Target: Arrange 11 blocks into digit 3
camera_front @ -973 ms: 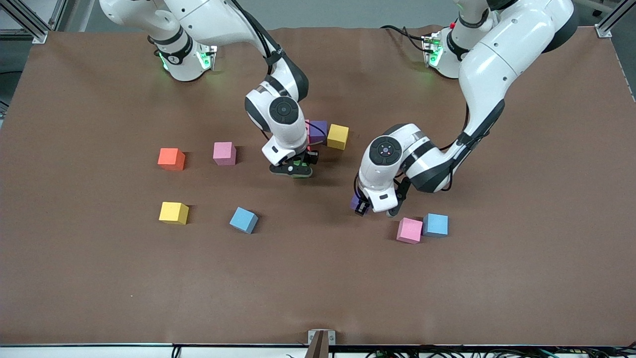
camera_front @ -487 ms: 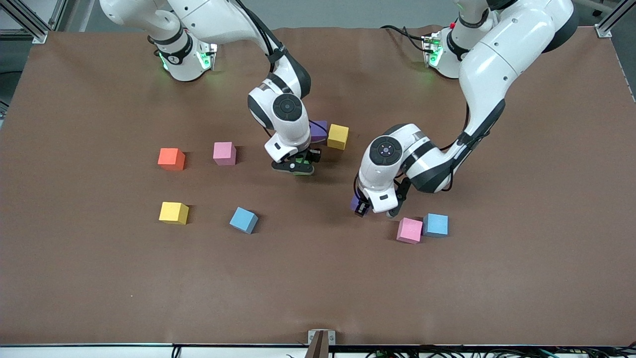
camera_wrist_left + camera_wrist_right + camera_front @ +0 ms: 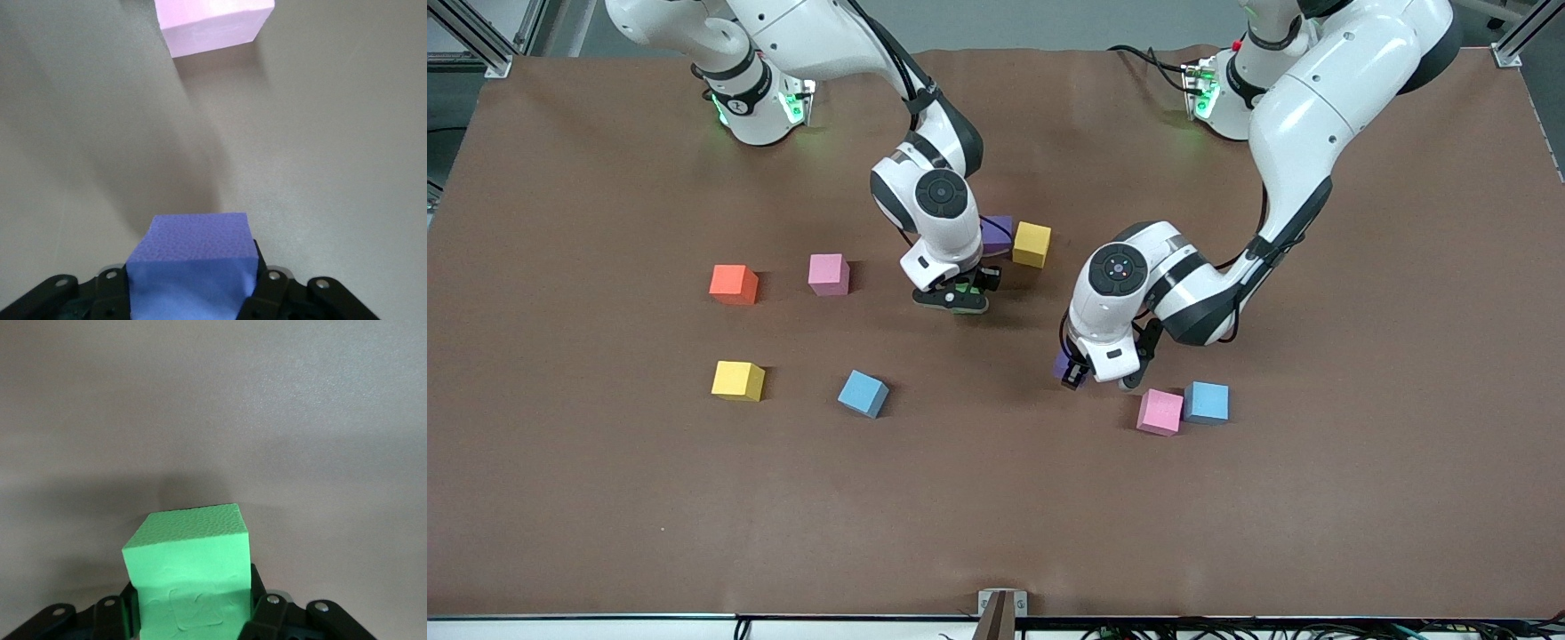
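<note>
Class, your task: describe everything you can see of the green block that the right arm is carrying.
The green block is a bright green cube with a finely pebbled, matte, foam-like surface and faint pressed marks on one face. The right gripper is shut on it, the black fingers pressing against its two sides, so its lower part is hidden. It looks level, over bare brown table with its shadow on the surface beneath. In the front view only a sliver of green shows under the wrist. Whether it touches the table cannot be told.

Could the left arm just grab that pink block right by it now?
Probably not yet. The left pincer is already shut on a purple block. The pink block lies close with open table between, touching a light blue block.
</note>
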